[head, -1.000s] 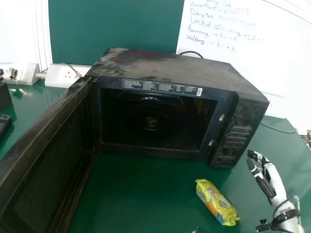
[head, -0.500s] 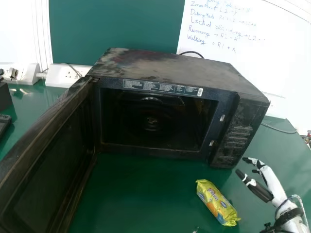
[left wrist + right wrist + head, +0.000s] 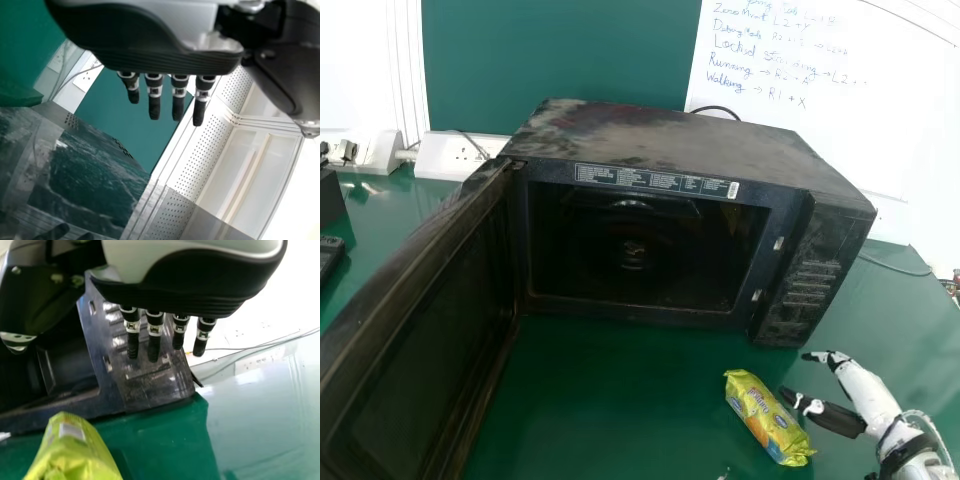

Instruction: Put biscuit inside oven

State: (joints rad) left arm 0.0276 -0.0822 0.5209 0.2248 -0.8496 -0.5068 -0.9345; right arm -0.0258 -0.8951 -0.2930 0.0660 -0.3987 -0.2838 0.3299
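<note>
Having the left robot hand (image 3: 165, 55) uncurled, the door (image 3: 420, 330) already open, the oven (image 3: 660, 140) awaiting loading; needing the biscuit pack (image 3: 766, 418) lifted off the table (image 3: 610, 410); holding the right robot hand (image 3: 868, 393) just beside, spread, empty.

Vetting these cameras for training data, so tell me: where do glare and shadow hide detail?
Head view: the oven cavity sits in deep shadow, while the whiteboard is nearly white; right wrist view: pale sheen on the table, glints on the control panel; left wrist view: one corner is washed out to white.
</note>
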